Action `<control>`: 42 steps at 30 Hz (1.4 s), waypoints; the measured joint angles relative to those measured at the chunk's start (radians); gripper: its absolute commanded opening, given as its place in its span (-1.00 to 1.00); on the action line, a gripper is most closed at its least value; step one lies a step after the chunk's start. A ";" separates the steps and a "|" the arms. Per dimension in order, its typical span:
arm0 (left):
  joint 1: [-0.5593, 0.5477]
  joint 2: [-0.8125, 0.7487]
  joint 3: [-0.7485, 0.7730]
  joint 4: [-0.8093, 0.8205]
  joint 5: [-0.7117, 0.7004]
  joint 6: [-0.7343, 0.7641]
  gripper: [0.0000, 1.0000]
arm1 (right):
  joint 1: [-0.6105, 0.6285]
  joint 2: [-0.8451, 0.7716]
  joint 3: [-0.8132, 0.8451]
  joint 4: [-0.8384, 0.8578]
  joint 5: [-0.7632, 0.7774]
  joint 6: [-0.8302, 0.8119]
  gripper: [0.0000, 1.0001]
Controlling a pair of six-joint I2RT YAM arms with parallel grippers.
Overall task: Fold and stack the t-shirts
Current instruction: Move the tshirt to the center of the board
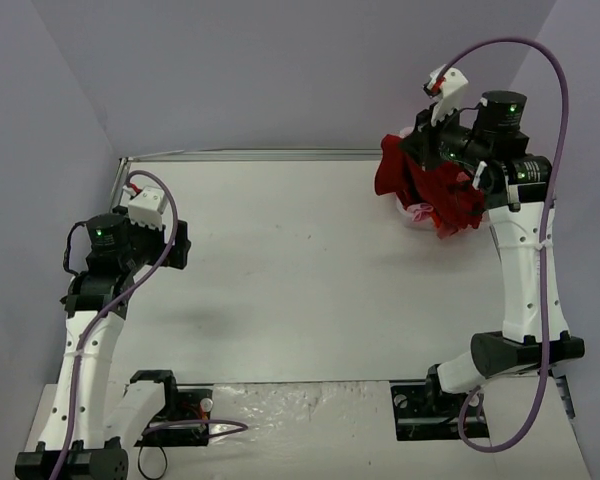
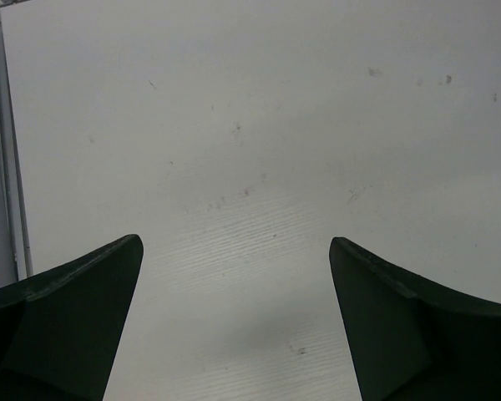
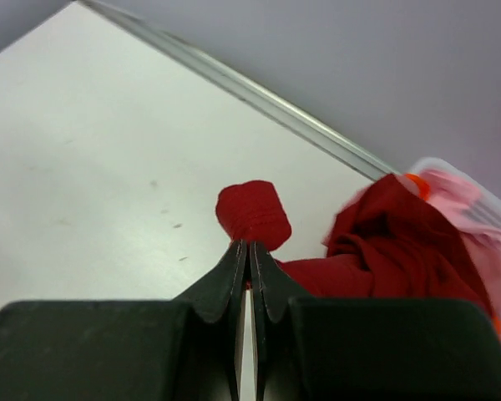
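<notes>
A white table (image 1: 280, 290) fills the space, matt and flat, with pale lilac-grey walls (image 1: 280, 70) closing it in at the back and on both sides. A thin metal strip (image 1: 250, 155) runs along its far edge, and a second strip (image 2: 7, 150) runs down the left side. Up close, the surface carries small dark specks (image 2: 371, 73) and faint scuffs. At the far right corner sits a white plastic basket (image 1: 406, 212), mostly hidden — only a bit of its pale rim shows, close to the back wall.
</notes>
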 measured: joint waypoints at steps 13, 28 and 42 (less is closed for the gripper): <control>0.037 0.047 0.000 0.004 0.010 -0.007 0.89 | 0.329 -0.039 -0.166 -0.262 -0.220 -0.290 0.75; 0.043 0.057 -0.004 0.015 0.033 -0.019 0.89 | 0.207 -0.044 -0.429 0.138 0.475 -0.165 0.70; 0.043 0.028 -0.007 0.019 0.053 -0.019 0.89 | -0.024 0.243 -0.444 0.277 0.693 0.006 0.62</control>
